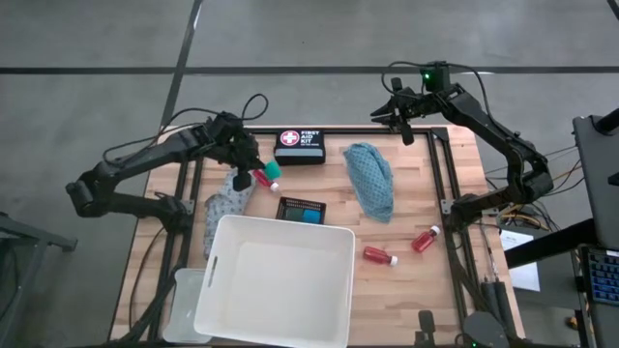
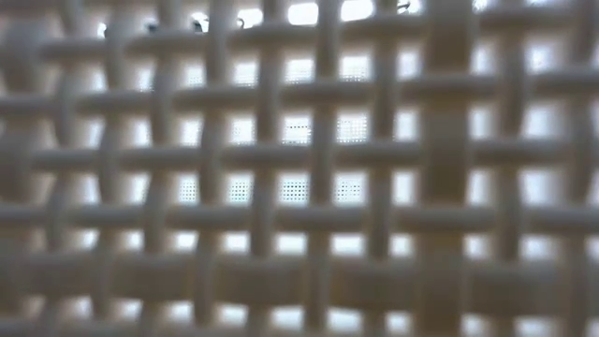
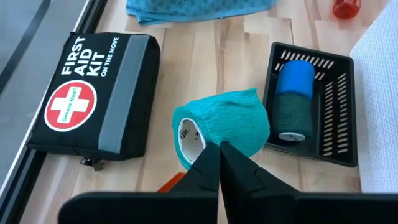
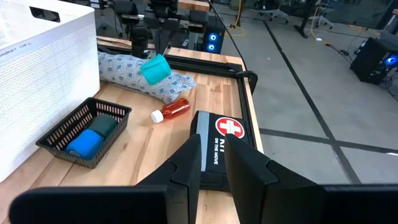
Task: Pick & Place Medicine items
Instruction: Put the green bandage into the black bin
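A teal bandage roll hangs from my shut left gripper, lifted above the grey patterned cloth at the table's far left; the right wrist view shows the roll clear of the cloth. A red bottle lies on its side just below it. The black mesh tray holds a blue roll and a green roll. A teal cloth lies at the far right, and two more red bottles nearer. My right gripper hovers over the far edge, its fingers a little apart around nothing. My left gripper pinches the teal roll by its wrapped side wall, close to the open end, between its two shut fingers. The fingers slant down from the table's left. The roll hangs at their tips, tilted and clear of the cloth and table.
A black first aid kit lies at the far edge. A big white tub fills the near middle; its lattice wall blocks the low view. Bare wood shows between the teal cloth and the tray.
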